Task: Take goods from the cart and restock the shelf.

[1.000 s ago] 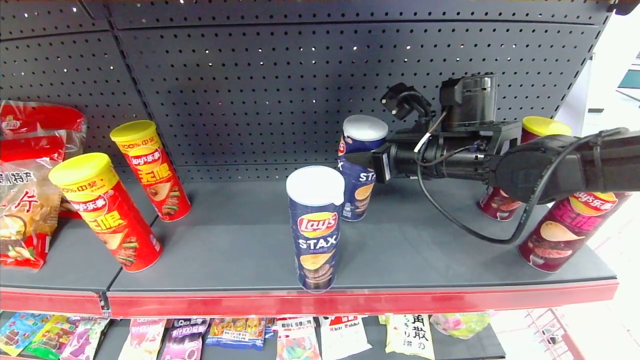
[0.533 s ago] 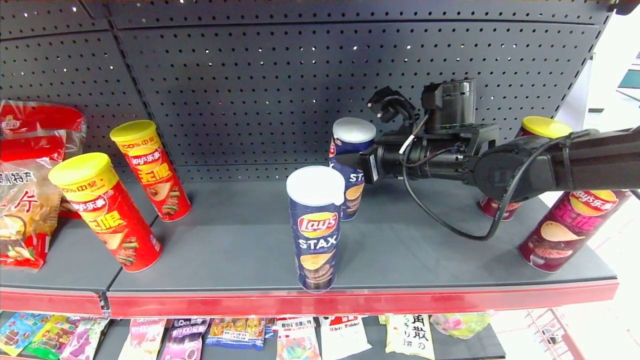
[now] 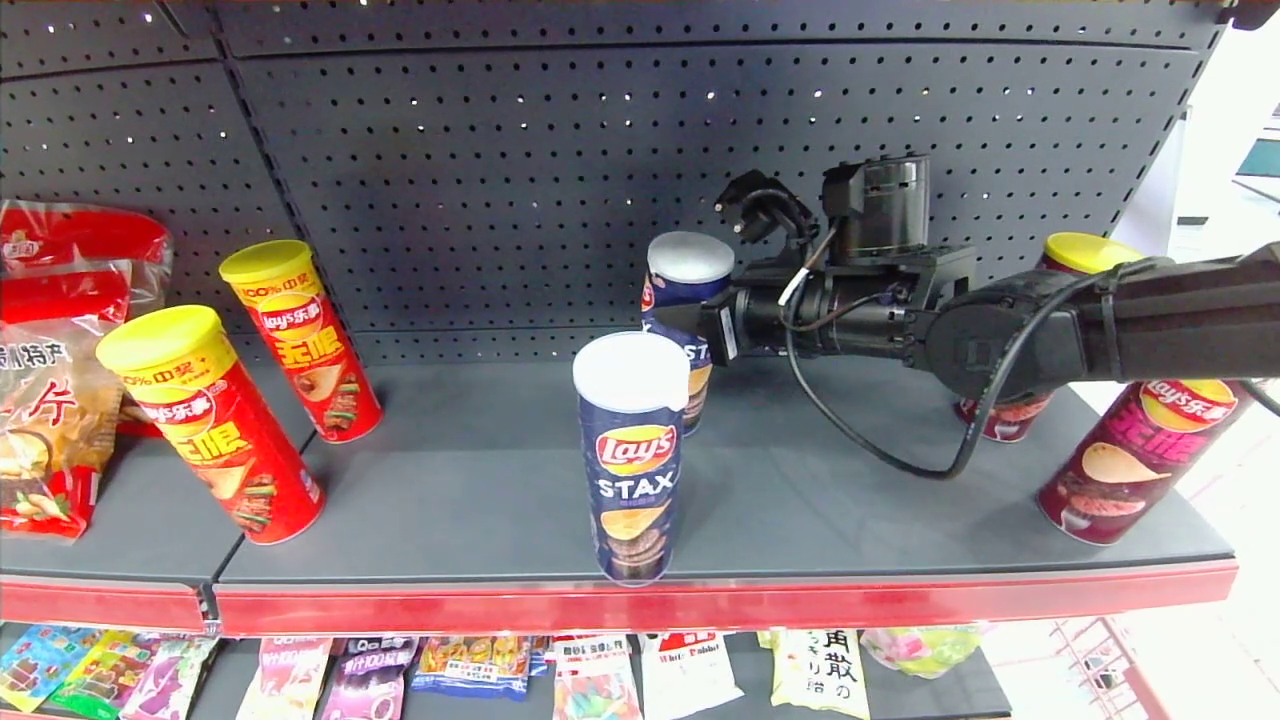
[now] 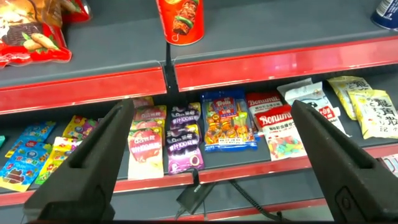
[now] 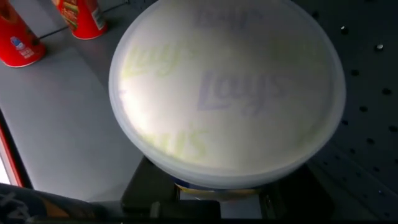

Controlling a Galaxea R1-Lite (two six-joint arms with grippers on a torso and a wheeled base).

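Toward the back of the grey metal shelf with a red front lip [image 3: 480, 500], the right tool [image 3: 680, 322] is clamped on a blue cardboard crisp tube with a white plastic lid [image 3: 690, 260], gripping its body just below the lid. That tube stands upright close to the dark perforated back panel [image 3: 500, 180]. Its base is hidden behind a second blue crisp tube with a white lid [image 3: 630, 460], which stands upright near the front lip, so I cannot tell whether the gripped tube touches the shelf

On the shelf's left part stand two red crisp tubes with yellow lids, one nearer the front [image 3: 215, 420] and one farther back [image 3: 300, 340], well apart from the blue pair. Red and clear snack bags [image 3: 50, 400] lie at the far left. On the right, two maroon crisp tubes with yellow lids stand below and behind the right arm, one at the front [image 3: 1130, 460] and one at the back [image 3: 1000, 410]

Lower down, the left tool [image 4: 211, 112] hangs before the lower shelves, its two dark fingers [image 4: 93, 162] spread wide with nothing between them. Rows of colourful sweet packets [image 4: 227, 121] lie beyond it
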